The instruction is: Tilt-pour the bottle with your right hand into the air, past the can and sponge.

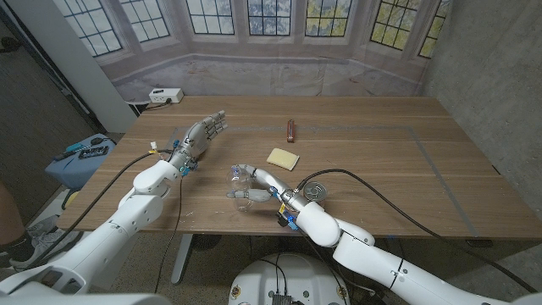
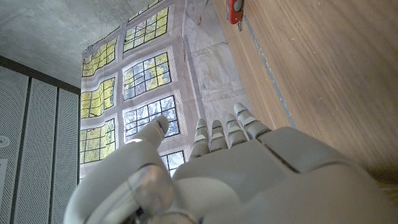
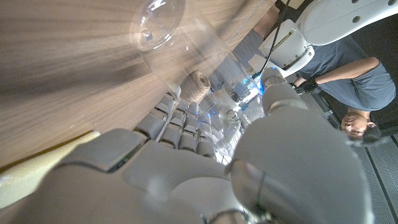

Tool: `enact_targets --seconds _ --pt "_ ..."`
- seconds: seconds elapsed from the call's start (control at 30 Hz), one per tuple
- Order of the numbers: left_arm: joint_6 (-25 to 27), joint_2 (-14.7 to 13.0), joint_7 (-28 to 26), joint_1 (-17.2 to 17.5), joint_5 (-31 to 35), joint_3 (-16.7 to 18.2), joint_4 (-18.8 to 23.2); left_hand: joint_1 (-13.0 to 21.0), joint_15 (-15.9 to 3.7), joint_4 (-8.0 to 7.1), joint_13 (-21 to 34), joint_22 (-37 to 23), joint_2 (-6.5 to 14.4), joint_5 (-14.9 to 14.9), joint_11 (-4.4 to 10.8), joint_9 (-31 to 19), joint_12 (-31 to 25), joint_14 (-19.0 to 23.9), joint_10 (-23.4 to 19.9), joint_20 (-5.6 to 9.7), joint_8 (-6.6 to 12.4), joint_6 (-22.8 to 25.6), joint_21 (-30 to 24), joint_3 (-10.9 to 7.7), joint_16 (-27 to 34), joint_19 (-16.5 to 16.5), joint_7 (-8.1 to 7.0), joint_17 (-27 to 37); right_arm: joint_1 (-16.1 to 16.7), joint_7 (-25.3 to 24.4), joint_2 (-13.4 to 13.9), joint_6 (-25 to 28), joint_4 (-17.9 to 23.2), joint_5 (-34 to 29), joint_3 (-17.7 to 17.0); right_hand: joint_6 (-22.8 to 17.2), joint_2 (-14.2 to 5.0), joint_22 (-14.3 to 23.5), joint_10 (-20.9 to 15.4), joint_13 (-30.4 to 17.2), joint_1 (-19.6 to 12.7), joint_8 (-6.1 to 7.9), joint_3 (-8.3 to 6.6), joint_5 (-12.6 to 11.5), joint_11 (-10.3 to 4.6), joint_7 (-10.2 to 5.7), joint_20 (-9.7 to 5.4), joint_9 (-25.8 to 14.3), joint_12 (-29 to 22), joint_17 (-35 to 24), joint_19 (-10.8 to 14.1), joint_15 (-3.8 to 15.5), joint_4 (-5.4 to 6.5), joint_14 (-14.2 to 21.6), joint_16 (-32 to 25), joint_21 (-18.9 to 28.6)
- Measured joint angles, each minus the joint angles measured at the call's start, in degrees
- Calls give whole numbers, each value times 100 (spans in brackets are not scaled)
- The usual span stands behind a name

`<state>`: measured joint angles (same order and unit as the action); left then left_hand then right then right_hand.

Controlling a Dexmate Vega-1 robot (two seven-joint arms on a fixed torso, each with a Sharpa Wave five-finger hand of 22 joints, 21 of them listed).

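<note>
Right hand [image 1: 264, 182] grasps the clear bottle [image 1: 243, 185], tipped sideways.
Sponge [image 1: 283, 158] just beyond, can [image 1: 317, 190] beside the wrist; left hand [image 1: 201, 135] released, fingers apart.

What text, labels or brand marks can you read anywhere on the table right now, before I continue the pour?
No text can be read.
Clear plastic bottle in the right hand: no label visible.
Can: only its top shows, no print readable.
Yellow sponge: unmarked.
Small brown object: too small to tell.
White box behind the table: too small to read.
</note>
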<state>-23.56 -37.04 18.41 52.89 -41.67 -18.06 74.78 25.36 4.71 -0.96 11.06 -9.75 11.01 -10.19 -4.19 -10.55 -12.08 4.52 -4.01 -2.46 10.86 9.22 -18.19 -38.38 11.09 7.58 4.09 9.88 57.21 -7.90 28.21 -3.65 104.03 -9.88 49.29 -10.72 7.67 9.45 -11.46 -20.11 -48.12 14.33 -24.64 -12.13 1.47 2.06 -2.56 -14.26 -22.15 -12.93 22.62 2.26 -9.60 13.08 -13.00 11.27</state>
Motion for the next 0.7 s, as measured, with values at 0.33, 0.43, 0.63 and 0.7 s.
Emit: enact_targets --seconds 0.33,0.43,0.63,0.7 --pt "-25 34 8 -45 -5 4 -77 30 -11 0 0 0 30 0 -21 0 -23 10 -21 -31 0 28 0 0 0 31 28 0 -71 -67 -87 -64 -159 -39 6 -492 21 0 -397 -351 -130 224 -60 -44 -65 -93 -3 -106 -492 -171 245 10 12 444 -138 43" --pt "-26 49 8 -65 -7 4 -101 30 -11 0 0 0 30 0 -21 1 -23 10 -20 -31 0 38 0 0 0 31 23 0 -80 -91 -99 -74 -178 -52 5 -661 23 8 -524 -463 -174 316 -75 -44 -89 -136 -5 -140 -648 -225 333 8 27 600 -172 43" --pt "-26 82 9 -113 -13 -1 -159 30 -41 0 -1 0 29 0 -43 1 -23 41 -42 -10 0 51 0 0 0 52 11 0 -85 -193 -134 -90 -215 -97 -14 -1081 52 31 -840 -709 -298 533 -98 -88 -226 -229 -19 -210 -1000 -342 552 22 3 1003 -275 43" --pt "-24 98 13 -132 -14 -11 -182 59 -21 0 -1 0 0 0 -52 1 -23 62 -51 -10 0 52 4 0 0 51 9 0 -74 -239 -143 -98 -224 -119 -24 -1179 48 31 -941 -768 -353 588 -114 -88 -268 -241 -21 -212 -1089 -370 593 37 -12 1081 -294 43"
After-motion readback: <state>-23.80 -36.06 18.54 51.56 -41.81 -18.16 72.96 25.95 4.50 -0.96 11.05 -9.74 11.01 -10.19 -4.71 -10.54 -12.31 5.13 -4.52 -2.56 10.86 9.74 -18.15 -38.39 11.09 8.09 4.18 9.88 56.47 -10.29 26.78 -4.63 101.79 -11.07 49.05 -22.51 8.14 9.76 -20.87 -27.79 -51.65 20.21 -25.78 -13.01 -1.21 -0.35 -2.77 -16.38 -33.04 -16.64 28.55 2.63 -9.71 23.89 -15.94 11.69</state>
